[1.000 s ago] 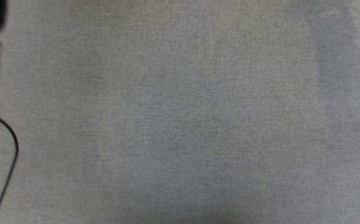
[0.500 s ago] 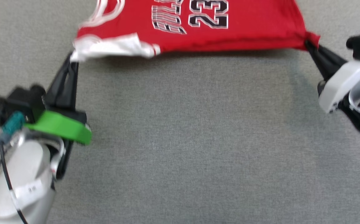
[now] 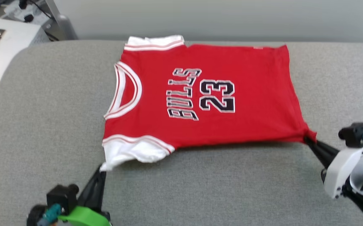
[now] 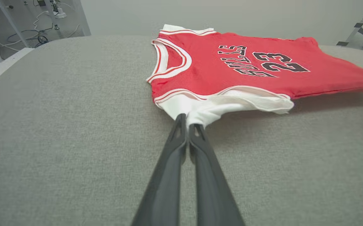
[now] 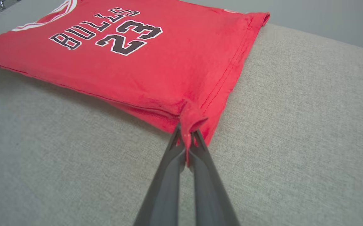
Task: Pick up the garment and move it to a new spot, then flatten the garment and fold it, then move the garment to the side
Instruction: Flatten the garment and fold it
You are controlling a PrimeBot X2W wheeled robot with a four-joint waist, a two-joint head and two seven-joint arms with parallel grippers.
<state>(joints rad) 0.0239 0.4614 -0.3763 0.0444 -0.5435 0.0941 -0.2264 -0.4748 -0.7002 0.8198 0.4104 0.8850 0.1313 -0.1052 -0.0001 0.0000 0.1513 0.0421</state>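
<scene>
Change: over the last second the head camera has swung up, from bare grey cloth to the whole garment (image 3: 250, 78). That is the view moving, and the shirt travelling too.
Garment: spread print-up on the tabletop (image 3: 43, 110), middle to far side, collar left, hem right. Far edge lies down. Near edge is pulled taut and slightly lifted, with shadow under it.
Left end effector (image 3: 101, 168): clamped on the near white sleeve (image 3: 131, 153), same hold as half a second ago.
Right end effector (image 3: 308, 140): clamped on the near hem corner (image 3: 304, 133), hold unchanged.
Task read: relocation looks done and flattening is in progress. Fold and side move not yet done.
Next, my guess: lower the near edge flat, then start the fold.
</scene>
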